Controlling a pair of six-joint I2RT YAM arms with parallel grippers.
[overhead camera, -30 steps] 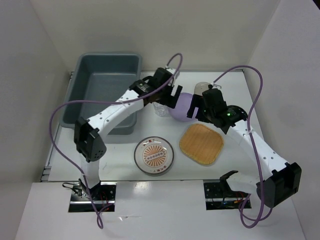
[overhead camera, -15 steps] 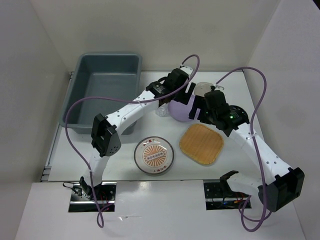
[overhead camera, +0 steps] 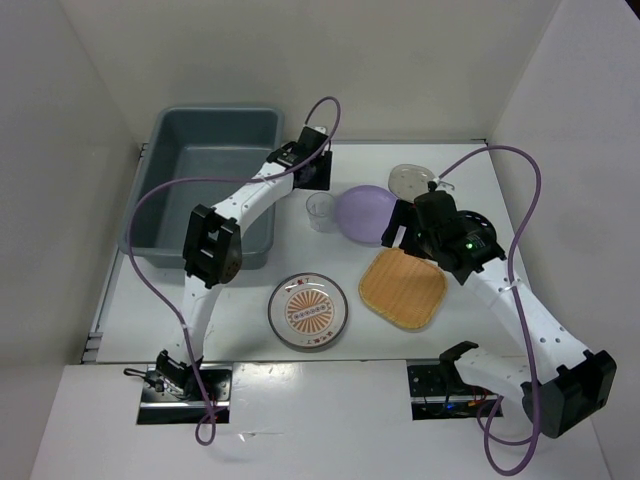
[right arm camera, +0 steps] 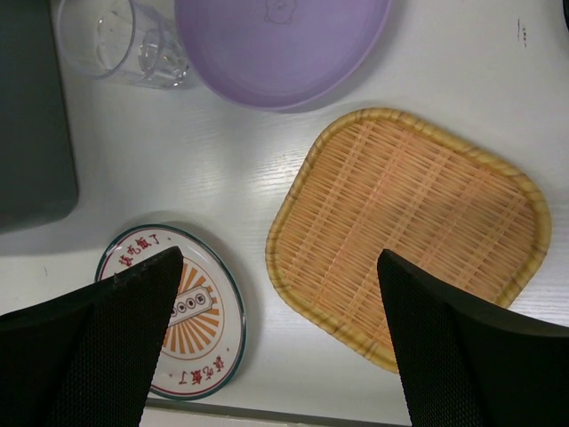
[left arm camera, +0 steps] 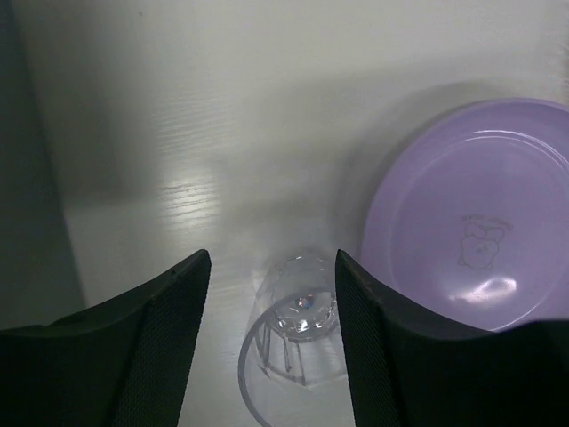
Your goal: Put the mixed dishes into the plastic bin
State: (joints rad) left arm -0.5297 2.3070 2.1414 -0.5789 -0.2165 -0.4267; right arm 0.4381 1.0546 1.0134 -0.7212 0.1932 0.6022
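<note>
Plastic bin shows no dish; those visible lie on the counter, left claw apart over the glass cup, right claw apart above the woven plate.

Two arms, same build: left arm and right arm have white link shells, black joint housings and small dark screw dots along the white. A purple cable loops loose behind the left jaws, another purple cable behind the right. Left gripper – matte black fingers, rounded tips. Right gripper – black fingers with a fine cross-hatch texture. Green light on the black block just behind the right jaws
</note>
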